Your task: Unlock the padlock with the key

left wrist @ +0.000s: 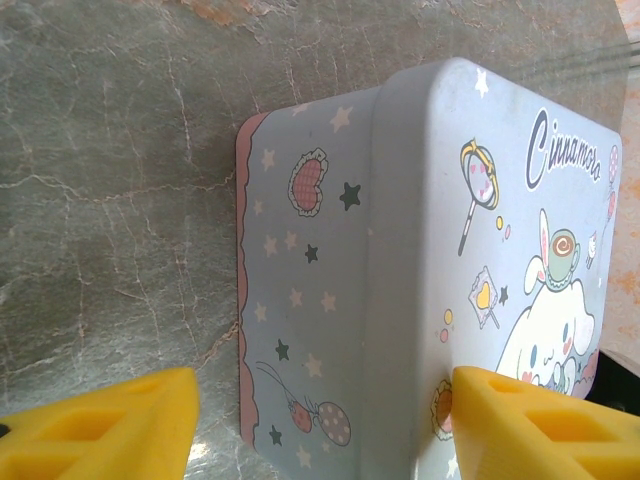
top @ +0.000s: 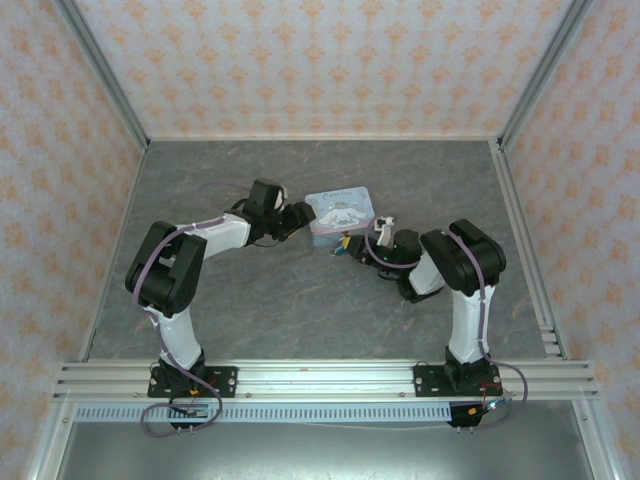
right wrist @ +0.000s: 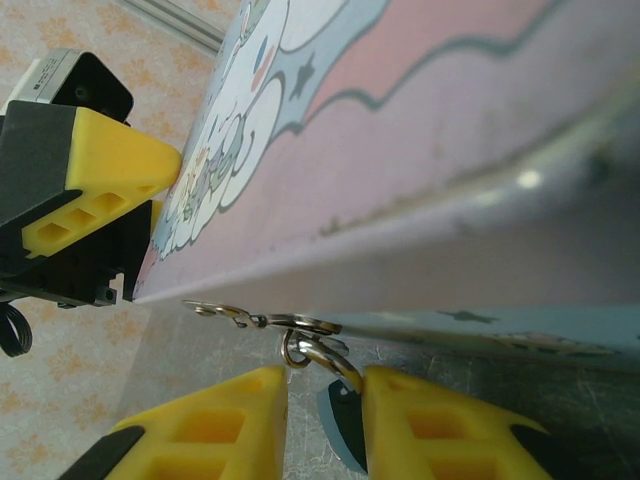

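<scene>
The pale blue cartoon tin (top: 340,212) lies mid-table. My left gripper (top: 300,220) is at its left end, open. One yellow fingertip (left wrist: 540,425) rests on the lid (left wrist: 500,200); the other (left wrist: 100,435) stands clear of the tin's side. At the tin's front edge my right gripper (right wrist: 325,425) is open by a narrow gap. The dark blue-teal padlock (right wrist: 345,425) sits in that gap against the right finger (right wrist: 440,430), apart from the left finger. Its silver shackle (right wrist: 335,362) hooks into a ring under the tin's rim. A thin flat metal piece (right wrist: 215,311), the tin's clasp, sits by that ring.
The grey marbled tabletop (top: 300,300) lies open in front of the tin. Patterned walls (top: 320,60) close the back and sides, with metal rails (top: 330,380) along the near edge. My left gripper's finger (right wrist: 110,180) shows beyond the tin's lid in the right wrist view.
</scene>
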Robot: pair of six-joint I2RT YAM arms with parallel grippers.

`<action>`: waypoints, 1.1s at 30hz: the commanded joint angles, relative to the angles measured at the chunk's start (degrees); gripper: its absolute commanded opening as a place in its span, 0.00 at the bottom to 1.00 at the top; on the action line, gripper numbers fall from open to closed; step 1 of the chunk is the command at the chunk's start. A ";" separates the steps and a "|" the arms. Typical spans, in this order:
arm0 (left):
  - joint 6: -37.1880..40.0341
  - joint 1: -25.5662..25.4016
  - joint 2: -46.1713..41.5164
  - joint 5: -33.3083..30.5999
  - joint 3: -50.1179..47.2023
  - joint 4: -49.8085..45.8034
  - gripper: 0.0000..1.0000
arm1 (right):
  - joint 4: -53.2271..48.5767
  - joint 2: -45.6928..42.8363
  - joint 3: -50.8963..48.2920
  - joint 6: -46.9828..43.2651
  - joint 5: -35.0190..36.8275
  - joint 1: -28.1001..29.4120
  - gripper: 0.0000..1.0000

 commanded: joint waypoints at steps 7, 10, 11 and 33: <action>0.47 -0.18 0.70 -3.17 -2.43 -7.44 0.66 | 4.17 0.44 0.27 0.27 -1.43 -0.01 0.21; 0.48 -0.18 0.70 -3.16 -2.43 -7.52 0.66 | 4.03 0.64 0.36 0.35 -1.35 -0.02 0.18; 0.51 -0.18 0.70 -3.15 -2.45 -7.57 0.66 | 4.05 0.68 0.48 0.41 -1.34 -0.02 0.16; 0.69 -0.22 0.00 -4.04 -3.28 -7.71 0.66 | 3.86 -3.07 -3.21 1.13 5.16 -1.02 0.00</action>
